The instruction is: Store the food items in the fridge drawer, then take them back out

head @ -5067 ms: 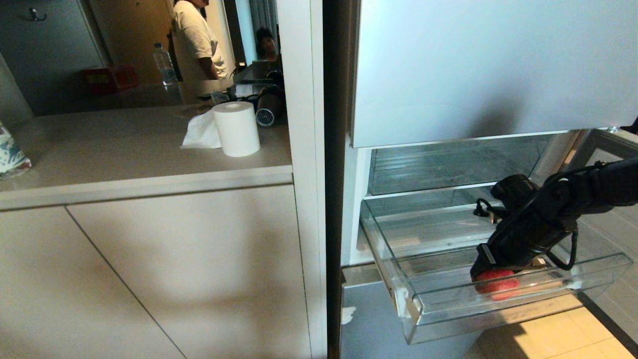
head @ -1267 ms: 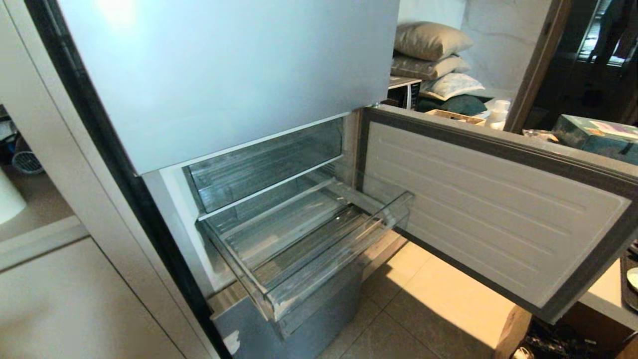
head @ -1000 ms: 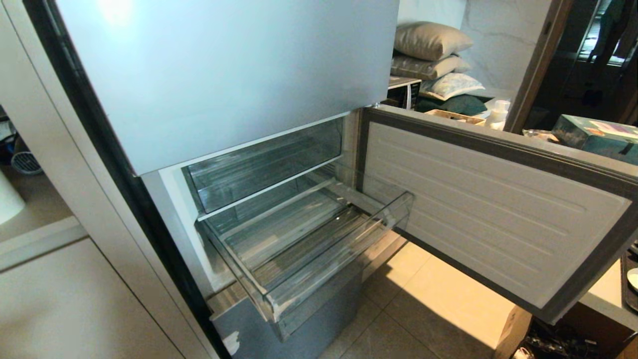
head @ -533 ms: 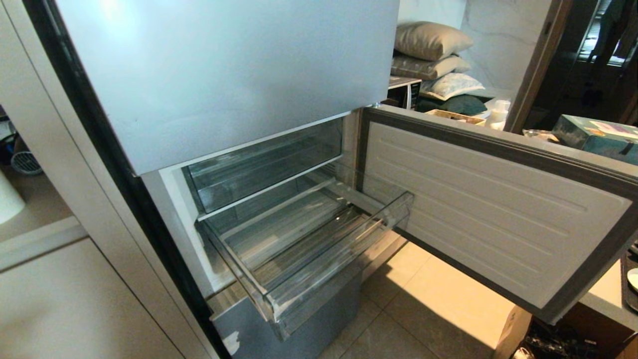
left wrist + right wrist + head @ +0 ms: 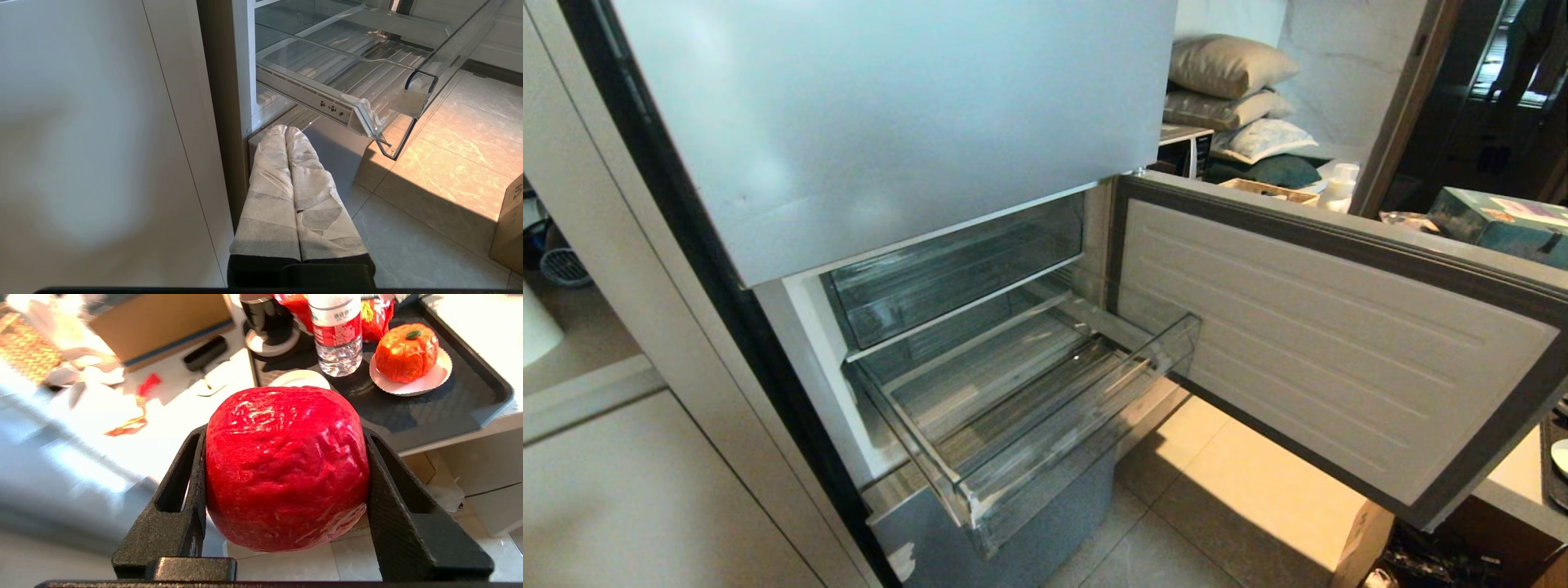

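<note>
The glossy red fruit (image 5: 286,465) is clamped between the black fingers of my right gripper (image 5: 285,437), held in the air over a light tabletop. Beyond it the orange fruit (image 5: 406,351) with its green stem cap rests on a white plate (image 5: 441,373) on a black tray (image 5: 449,412). The clear fridge drawer (image 5: 1086,433) stands pulled out with nothing in it; the left wrist view shows its front lip (image 5: 425,77). My left gripper (image 5: 285,129), its fingers wrapped in white foam and pressed together, hangs low by the fridge base. Neither arm shows in the head view.
A water bottle (image 5: 337,335), a red snack bag (image 5: 378,312) and a black cup (image 5: 269,318) share the tray. A cardboard box (image 5: 159,322) lies on the tabletop. The lower fridge door (image 5: 1323,351) hangs open to the drawer's right; a cabinet (image 5: 645,490) stands to the left.
Five seconds back my right gripper was in the drawer on the red fruit. The camera has since swung right and the drawer shows empty. The last second's head view is unchanged.
</note>
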Motion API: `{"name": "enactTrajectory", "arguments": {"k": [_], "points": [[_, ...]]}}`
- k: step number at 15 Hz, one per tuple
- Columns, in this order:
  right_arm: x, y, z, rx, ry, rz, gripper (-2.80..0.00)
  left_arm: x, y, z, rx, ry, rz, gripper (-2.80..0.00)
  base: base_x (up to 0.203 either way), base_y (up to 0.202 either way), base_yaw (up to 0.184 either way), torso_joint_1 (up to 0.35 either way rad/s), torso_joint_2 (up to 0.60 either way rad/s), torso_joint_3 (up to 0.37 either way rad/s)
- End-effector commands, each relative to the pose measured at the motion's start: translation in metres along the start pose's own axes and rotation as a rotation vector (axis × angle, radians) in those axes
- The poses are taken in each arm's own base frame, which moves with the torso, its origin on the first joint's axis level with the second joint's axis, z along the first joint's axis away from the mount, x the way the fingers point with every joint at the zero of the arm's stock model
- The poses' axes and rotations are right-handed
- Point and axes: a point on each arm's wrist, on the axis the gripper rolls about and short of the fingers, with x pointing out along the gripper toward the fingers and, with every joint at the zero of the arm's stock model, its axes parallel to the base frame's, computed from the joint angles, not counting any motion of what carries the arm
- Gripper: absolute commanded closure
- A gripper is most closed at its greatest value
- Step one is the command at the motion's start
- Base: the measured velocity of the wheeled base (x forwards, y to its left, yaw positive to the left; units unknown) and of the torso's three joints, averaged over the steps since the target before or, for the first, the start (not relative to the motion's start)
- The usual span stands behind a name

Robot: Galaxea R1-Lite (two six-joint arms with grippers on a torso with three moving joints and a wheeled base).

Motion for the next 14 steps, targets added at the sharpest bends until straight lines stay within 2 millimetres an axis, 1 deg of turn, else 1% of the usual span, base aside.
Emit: {"name": "enactTrajectory", "arguments": {"k": [1,4,5,8,11,13,14], "points": [[0.047,-0.010,-0.015,-0.002,0.083,-0.066,0.00,0.000,0.000,0.000,0.000,0.002,0.000,0.00,0.000,0.000,0.000,0.000,0.00,0.000],[0.094,-0.023,-0.001,0.000,0.028,-0.110,0.00,0.000,0.000,0.000,0.000,0.002,0.000,0.00,0.000,0.000,0.000,0.000,0.00,0.000],[0.104,-0.028,0.002,-0.008,0.020,-0.117,0.00,0.000,0.000,0.000,0.000,0.002,0.000,0.00,0.000,0.000,0.000,0.000,0.00,0.000],[0.122,-0.037,-0.001,-0.011,0.048,-0.096,0.00,0.000,0.000,0.000,0.000,0.002,0.000,0.00,0.000,0.000,0.000,0.000,0.00,0.000],[0.133,-0.042,-0.010,-0.015,0.088,-0.082,0.00,0.000,0.000,0.000,0.000,0.002,0.000,0.00,0.000,0.000,0.000,0.000,0.00,0.000],[0.138,-0.042,-0.011,-0.016,0.091,-0.081,0.00,0.000,0.000,0.000,0.000,0.002,0.000,0.00,0.000,0.000,0.000,0.000,0.00,0.000],[0.148,-0.045,-0.015,-0.015,0.100,-0.085,0.00,0.000,0.000,0.000,0.000,0.002,0.000,0.00,0.000,0.000,0.000,0.000,0.00,0.000]]}}
